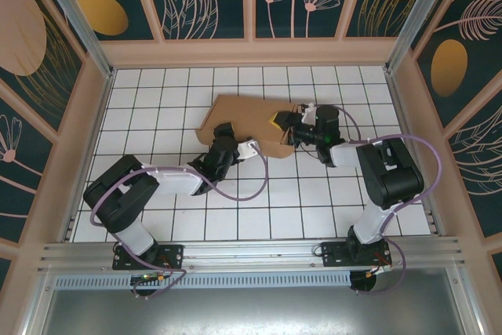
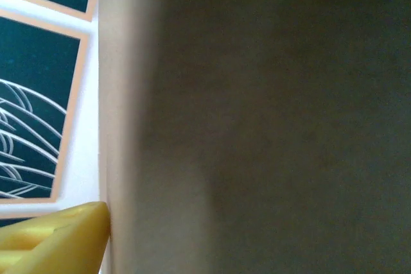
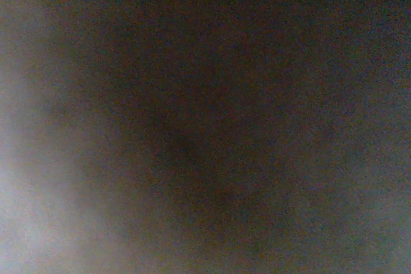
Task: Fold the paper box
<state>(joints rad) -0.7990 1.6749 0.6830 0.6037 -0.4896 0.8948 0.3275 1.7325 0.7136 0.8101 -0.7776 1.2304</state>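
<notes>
Paper box: brown cardboard (image 1: 243, 115) on the white tiled floor (image 1: 157, 107), a little above the middle of the top view and between my two claws.
Box outline: irregular, with a slanted edge at its upper left. I cannot tell from above which flaps are raised.
My left claw: (image 1: 223, 139) sits at the lower left edge of the cardboard, just left of the frame's centre, reaching in from the lower left.
Left claw state: spread wide and not clamped on anything I can make out. One yellow fingertip (image 2: 61, 235) shows at the lower left of my left wrist view, touching the pale edge of the cardboard.
Left wrist view: the cardboard is very close, blurred and in shadow, and covers the middle and right of the frame. A teal wall panel with pale leaf lines (image 2: 38, 94) is at the far left.
My right claw: (image 1: 284, 123) is over the right part of the cardboard, just right of the frame's centre, with a yellow tip pointing left.
Right claw state: I cannot tell whether it is spread or pinching the cardboard.
Right wrist view: a dark brown-grey blur, paler at the lower left. Nothing in it is sharp enough to name.
Cables: purple loops (image 1: 259, 182) run along both of my arms.
</notes>
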